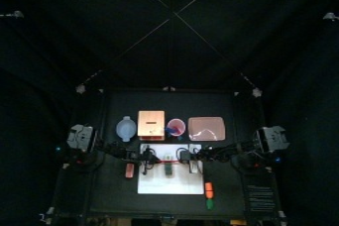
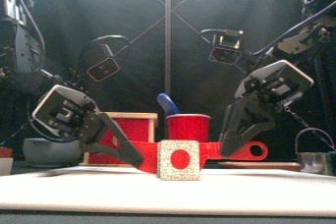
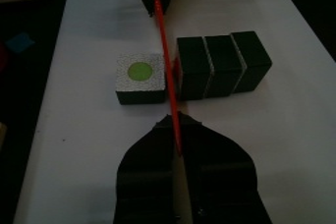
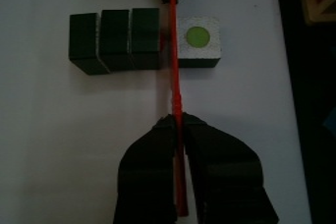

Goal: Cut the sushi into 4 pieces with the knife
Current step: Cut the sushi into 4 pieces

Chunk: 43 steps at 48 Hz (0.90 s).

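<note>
- The left tool [image 3: 172, 130] and the right tool [image 4: 171, 126] each grip one end of the red knife [image 4: 168, 61], jaws closed flat on it; the blade runs edge-on between them across the middle of both wrist views.
- The sushi roll [image 3: 221, 64] lies on the white cutting board [image 4: 79, 120], in the lower middle of the top view; three dark blocks sit side by side, touching.
- One loose piece [image 3: 138, 77] lies just beside the blade on its other side, showing a pale face with a round spot.
- The blade sits in the gap between the loose piece and the three blocks, so one cut looks done and two seams look uncut.
- To do the step well: raise both ends together, shift the blade to the next seam, keep it upright and level, then press straight down; uneven motion of the two arms would likely twist the knife.
- The loose piece is close enough to be dragged or tipped; the blocks may slide on the smooth board.
- Behind the board in the front view: a red cup [image 2: 191, 127] with a blue knife [image 2: 167, 103], a wooden box [image 2: 132, 128], a blue-grey bowl [image 2: 46, 151] at lower left and a metal pot [image 2: 312, 157] at lower right; none blocks the blade.
</note>
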{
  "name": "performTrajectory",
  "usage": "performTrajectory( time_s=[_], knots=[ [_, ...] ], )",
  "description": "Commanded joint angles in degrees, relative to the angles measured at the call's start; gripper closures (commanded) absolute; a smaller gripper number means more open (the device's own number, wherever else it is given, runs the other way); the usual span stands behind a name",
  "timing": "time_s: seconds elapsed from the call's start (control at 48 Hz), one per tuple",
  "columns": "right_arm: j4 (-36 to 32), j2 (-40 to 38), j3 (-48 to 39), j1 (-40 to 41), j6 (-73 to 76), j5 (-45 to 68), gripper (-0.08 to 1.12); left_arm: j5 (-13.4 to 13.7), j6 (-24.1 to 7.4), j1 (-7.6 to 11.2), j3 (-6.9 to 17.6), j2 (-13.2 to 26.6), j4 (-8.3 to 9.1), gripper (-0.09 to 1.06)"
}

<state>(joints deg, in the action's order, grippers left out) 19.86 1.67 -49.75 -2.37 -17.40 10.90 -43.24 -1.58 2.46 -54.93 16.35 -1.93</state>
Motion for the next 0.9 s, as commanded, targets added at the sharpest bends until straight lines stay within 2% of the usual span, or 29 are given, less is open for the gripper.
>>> performTrajectory(
  time_s=[0.021,0.188,0.375,0.583,0.771,0.896],
  knots=[
    [-0.88,-2.37,1.23,1.93,-0.18,0.26,1.02,0.7,-0.88,-2.29,1.85,-1.49,0.18,0.61],
    [-1.41,-3.96,1.41,2.11,-0.09,-1.05,1.02,1.67,-2.81,-2.46,1.58,-4.22,0.18,0.61],
    [-1.41,-8.09,1.58,1.41,-0.09,-2.99,1.02,1.93,-2.99,-1.93,1.14,-8.61,0.62,0.61],
    [-1.41,-10.81,0.88,-1.23,-0.09,-3.43,1.02,2.02,-2.9,2.11,0.97,-11.43,1.58,0.61],
    [-1.05,-10.55,0.7,-2.81,0.0,-3.43,1.02,2.02,-2.72,4.92,0.97,-11.07,1.49,0.61],
    [-0.79,-9.93,0.7,-3.16,0.0,-3.43,1.02,2.02,-2.64,6.15,0.88,-10.72,1.41,0.61]
  ],
)
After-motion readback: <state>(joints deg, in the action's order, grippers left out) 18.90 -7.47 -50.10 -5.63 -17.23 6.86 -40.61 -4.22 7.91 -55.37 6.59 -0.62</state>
